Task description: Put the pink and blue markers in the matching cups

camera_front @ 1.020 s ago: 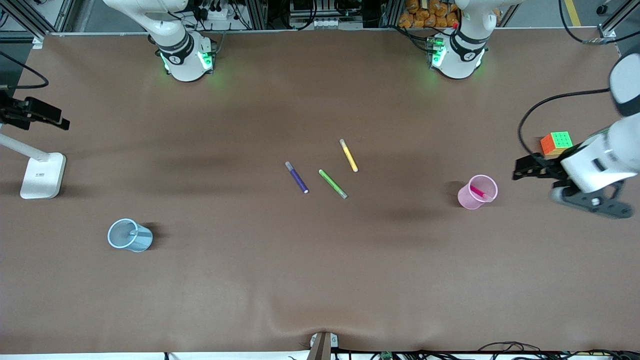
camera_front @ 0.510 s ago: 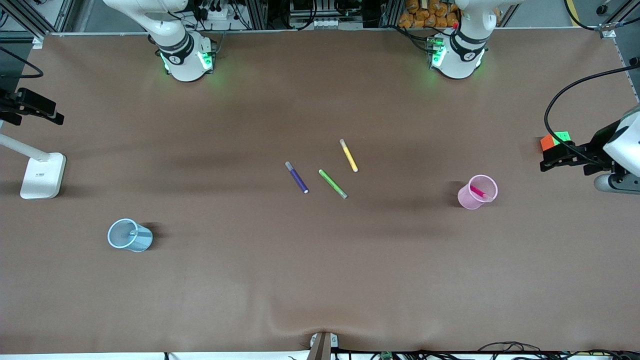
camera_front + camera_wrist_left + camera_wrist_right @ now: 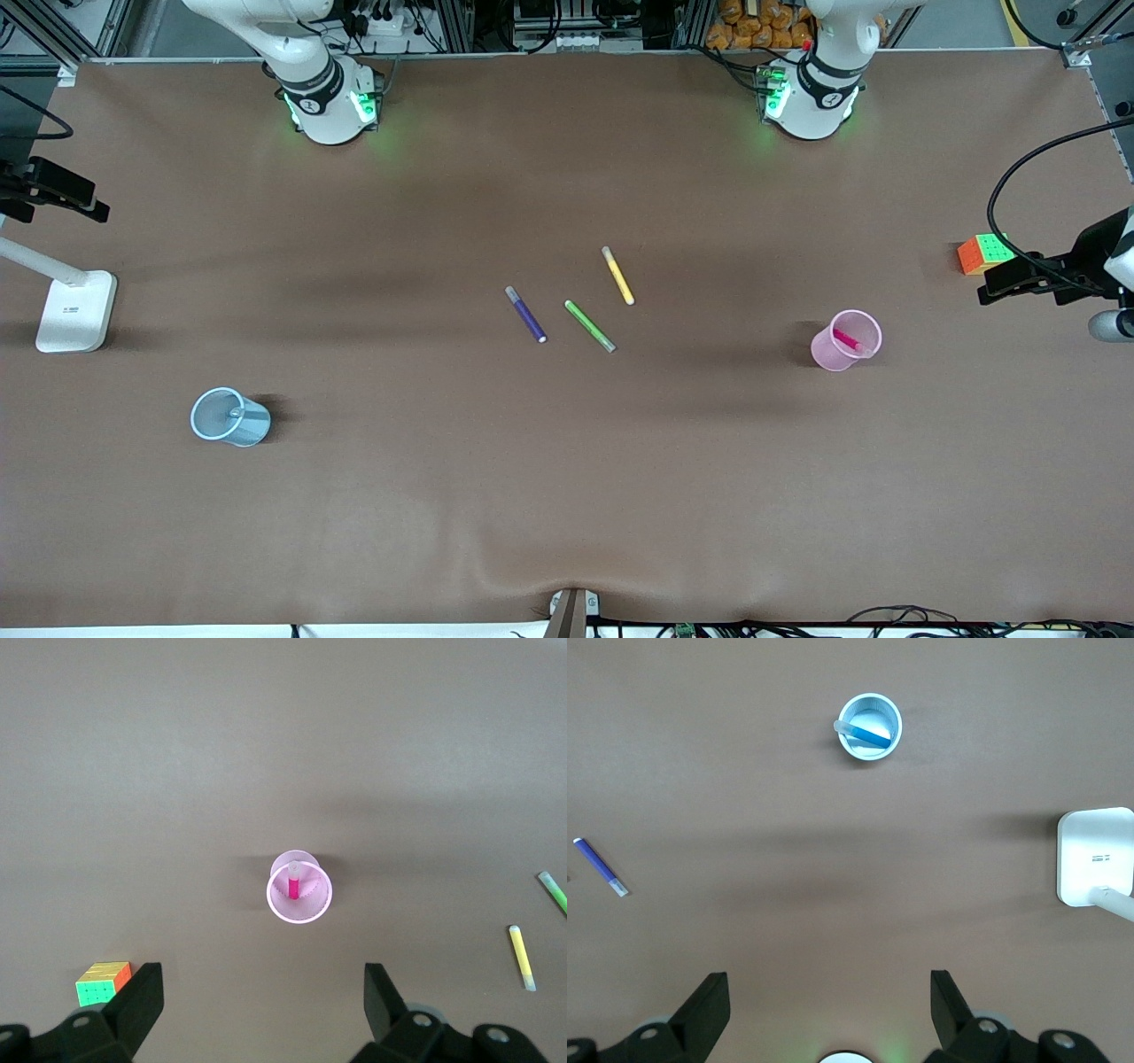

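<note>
Brown table (image 3: 567, 496) edges hold both cups (image 3: 847, 340), middle holds three markers.

A robotics laboratory. Two arm bases (image 3: 328, 106) stand at twelve o'clock on a brown-covered table (image 3: 567, 496). Aluminium framing (image 3: 461, 22) and cabling (image 3: 1019, 177) border the bench.

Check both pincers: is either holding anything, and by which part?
Nothing held. Left pincer and right pincer are both open and empty.
</note>
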Motion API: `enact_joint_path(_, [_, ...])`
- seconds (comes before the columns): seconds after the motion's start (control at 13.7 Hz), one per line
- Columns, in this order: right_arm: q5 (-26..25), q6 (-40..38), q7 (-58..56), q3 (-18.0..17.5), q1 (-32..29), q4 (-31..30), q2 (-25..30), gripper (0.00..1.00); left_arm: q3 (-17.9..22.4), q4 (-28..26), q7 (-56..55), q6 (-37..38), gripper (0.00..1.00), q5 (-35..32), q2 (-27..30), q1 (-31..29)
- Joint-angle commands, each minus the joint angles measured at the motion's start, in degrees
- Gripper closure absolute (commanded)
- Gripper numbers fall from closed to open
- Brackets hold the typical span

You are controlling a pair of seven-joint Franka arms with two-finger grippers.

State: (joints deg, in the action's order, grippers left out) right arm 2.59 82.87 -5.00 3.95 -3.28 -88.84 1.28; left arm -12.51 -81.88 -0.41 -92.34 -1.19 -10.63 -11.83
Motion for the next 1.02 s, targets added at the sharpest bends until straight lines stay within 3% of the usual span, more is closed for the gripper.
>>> enact_joint_path(0.0, [-0.74,0.01,0.87,-0.17,-0.06,0.6,-0.14,0.0,-0.32,-0.3,-2.75,0.85,0.0,-0.22,1.67,-0.12])
enact_joint_path(0.51, [-0.74,0.01,0.87,-0.17,-0.06,0.6,-0.14,0.0,-0.67,-0.39,-3.46,4.62,0.0,-0.31,1.66,0.05])
enact_joint_path(0.95, [-0.74,0.01,0.87,-0.17,-0.15,0.6,-0.14,0.0,-3.49,-0.74,-14.78,10.16,0.0,-1.01,2.98,0.23])
